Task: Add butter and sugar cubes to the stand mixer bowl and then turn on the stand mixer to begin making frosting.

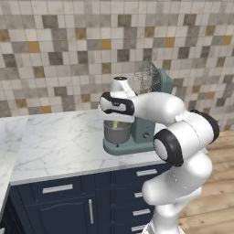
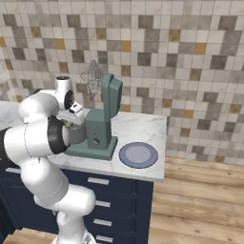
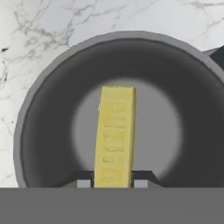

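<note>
In the hand view my gripper (image 3: 113,183) is shut on the butter (image 3: 114,135), a yellow stick that lies roughly flat above the grey stand mixer bowl (image 3: 26,127). The bowl's inside looks bare beneath it. From the left base view the gripper (image 1: 116,119) hangs just over the bowl (image 1: 117,133) with the butter (image 1: 115,124) at rim height. The teal stand mixer (image 1: 147,128) has its head tilted back and its whisk (image 1: 147,73) raised. My arm hides most of the bowl in the right base view, where the mixer (image 2: 101,125) stands. The sugar cubes are out of view.
A flat round blue-grey plate (image 2: 138,155) lies on the marble counter (image 1: 55,141) to the right of the mixer, near the counter's end. The tiled wall runs behind. Dark blue drawers (image 1: 57,188) sit below the counter.
</note>
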